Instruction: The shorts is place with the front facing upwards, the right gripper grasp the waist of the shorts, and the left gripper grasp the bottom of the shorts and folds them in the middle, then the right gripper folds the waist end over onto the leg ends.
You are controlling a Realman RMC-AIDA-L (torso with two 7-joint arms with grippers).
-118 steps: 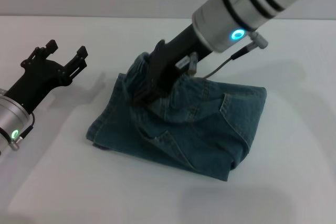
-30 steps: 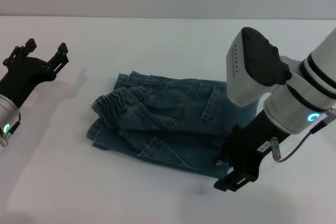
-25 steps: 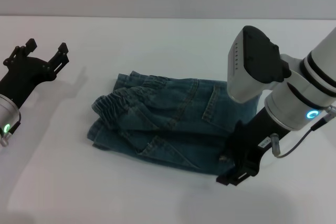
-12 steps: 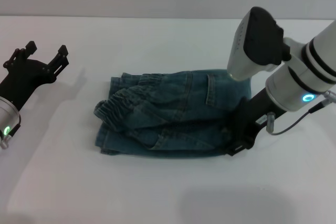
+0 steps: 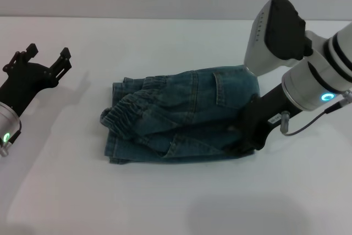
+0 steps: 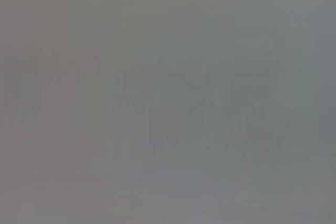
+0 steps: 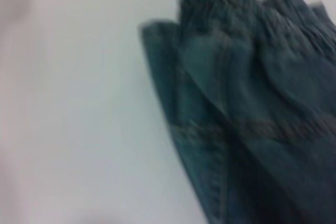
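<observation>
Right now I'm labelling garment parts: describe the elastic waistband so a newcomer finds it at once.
On the white table lies one folded bundle, the shorts. The waistband lies on its left end, away from the right gripper: the only puckered, ruffled band among flat denim layers.

The shorts [image 5: 181, 115] are matt, coarse denim cloth (gathered at the waistband), lying on a smooth white table [image 5: 165, 202].

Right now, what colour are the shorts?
Blue-green faded denim shorts, clearest in the head view.

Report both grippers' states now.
Left gripper: open, holding nothing, parked apart from the shorts.
Right gripper: at the shorts' folded edge; state cannot be told.
</observation>
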